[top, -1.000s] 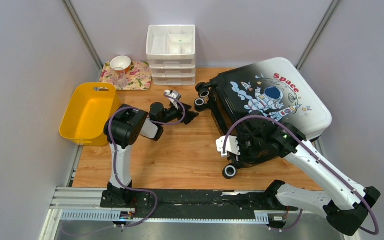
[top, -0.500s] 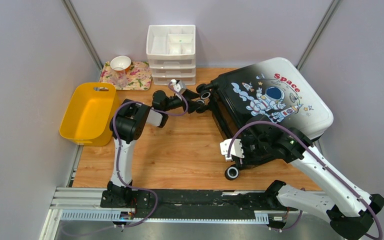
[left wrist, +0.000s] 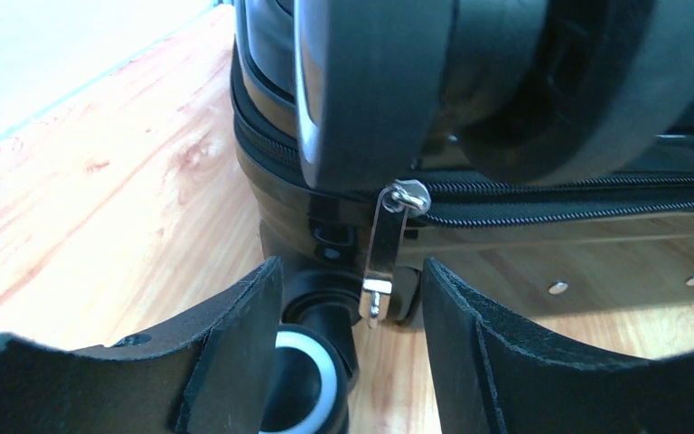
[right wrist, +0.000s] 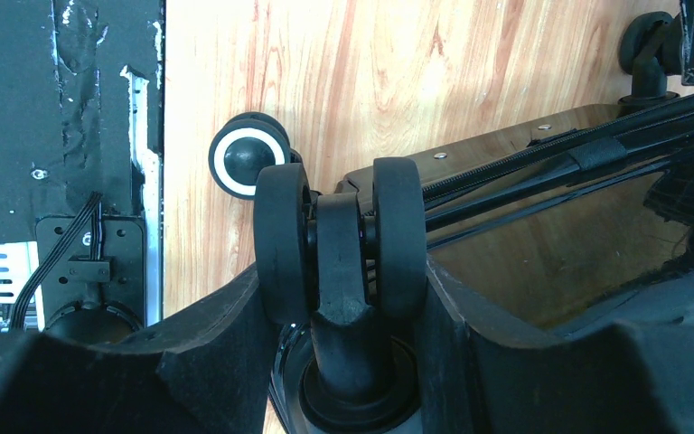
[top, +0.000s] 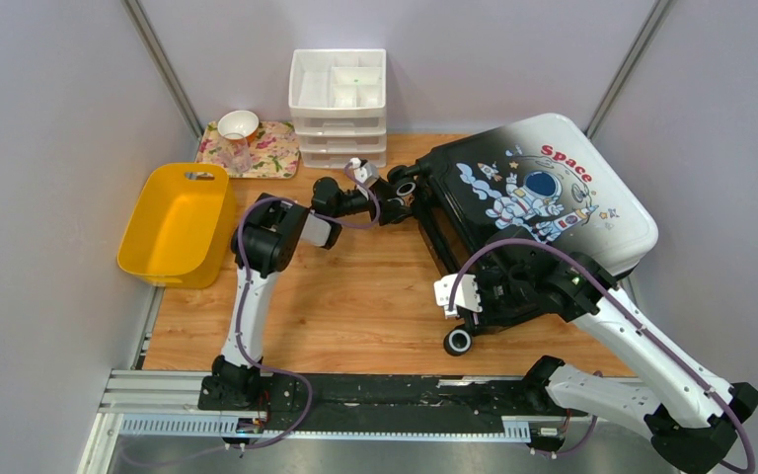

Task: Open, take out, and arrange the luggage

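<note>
The luggage [top: 543, 188], a hard-shell suitcase with an astronaut "Space" print, lies closed and tilted on the right of the wooden table. My left gripper [top: 395, 190] is open at its far-left wheel corner. In the left wrist view the metal zipper pull [left wrist: 384, 244] hangs between my left gripper's [left wrist: 352, 285] open fingers [left wrist: 235, 334], untouched, below a black wheel [left wrist: 370, 81]. My right gripper [top: 479, 296] is at the near-left corner. In the right wrist view my right gripper [right wrist: 342, 276] is shut on a twin black wheel [right wrist: 341, 226] of the suitcase.
A yellow bin [top: 173, 222] stands at the left. A white drawer organizer [top: 338, 94] is at the back, with a floral tray [top: 266, 153] holding a white bowl [top: 238, 122] beside it. Another suitcase wheel [top: 457, 342] sits near the front rail.
My left gripper has moved right and back, from mid-table up to the suitcase's wheel corner and zipper pull. My right gripper and the suitcase shifted slightly right, then held still.
</note>
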### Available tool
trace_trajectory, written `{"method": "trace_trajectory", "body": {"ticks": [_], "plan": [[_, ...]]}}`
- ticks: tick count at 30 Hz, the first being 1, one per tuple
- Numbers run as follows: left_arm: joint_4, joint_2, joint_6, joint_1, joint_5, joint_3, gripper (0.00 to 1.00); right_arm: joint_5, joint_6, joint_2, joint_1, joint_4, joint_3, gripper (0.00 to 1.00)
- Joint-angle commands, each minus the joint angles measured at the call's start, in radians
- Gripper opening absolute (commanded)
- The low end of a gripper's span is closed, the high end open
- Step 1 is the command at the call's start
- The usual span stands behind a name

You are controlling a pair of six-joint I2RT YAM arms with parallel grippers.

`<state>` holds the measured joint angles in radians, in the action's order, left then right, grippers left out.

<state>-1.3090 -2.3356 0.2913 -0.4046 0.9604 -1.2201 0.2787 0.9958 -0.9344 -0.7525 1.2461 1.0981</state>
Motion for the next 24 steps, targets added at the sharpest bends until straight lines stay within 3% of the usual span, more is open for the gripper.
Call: {"method": "trace_trajectory", "body": {"ticks": [1, 10, 13, 14, 15, 16, 21, 24], "plan": [[-0.173, -0.030, 0.035, -0.005, 0.023, -0.077, 0.65, -0.056, -0.123, 0.013, 0.013, 0.420, 0.009, 0.00], [-0.196, -0.025, 0.071, -0.022, 0.064, -0.082, 0.47, -0.065, -0.109, 0.005, 0.015, 0.420, 0.019, 0.00], [-0.200, -0.015, 0.066, -0.022, 0.064, -0.064, 0.31, -0.067, -0.112, 0.014, 0.013, 0.418, 0.014, 0.00], [-0.199, -0.008, 0.062, -0.020, 0.049, -0.055, 0.17, -0.067, -0.115, 0.016, 0.015, 0.420, 0.014, 0.00], [-0.199, 0.005, 0.054, -0.020, 0.043, -0.035, 0.13, -0.068, -0.115, 0.019, 0.015, 0.420, 0.013, 0.00], [-0.196, 0.013, 0.036, -0.019, 0.037, -0.026, 0.01, -0.070, -0.115, 0.022, 0.015, 0.420, 0.011, 0.00], [-0.147, 0.051, -0.032, -0.005, -0.047, 0.016, 0.00, -0.072, -0.111, 0.029, 0.013, 0.421, 0.008, 0.00], [-0.052, 0.056, -0.124, -0.002, -0.184, 0.001, 0.00, -0.072, -0.099, 0.034, 0.013, 0.421, 0.003, 0.00]]}}
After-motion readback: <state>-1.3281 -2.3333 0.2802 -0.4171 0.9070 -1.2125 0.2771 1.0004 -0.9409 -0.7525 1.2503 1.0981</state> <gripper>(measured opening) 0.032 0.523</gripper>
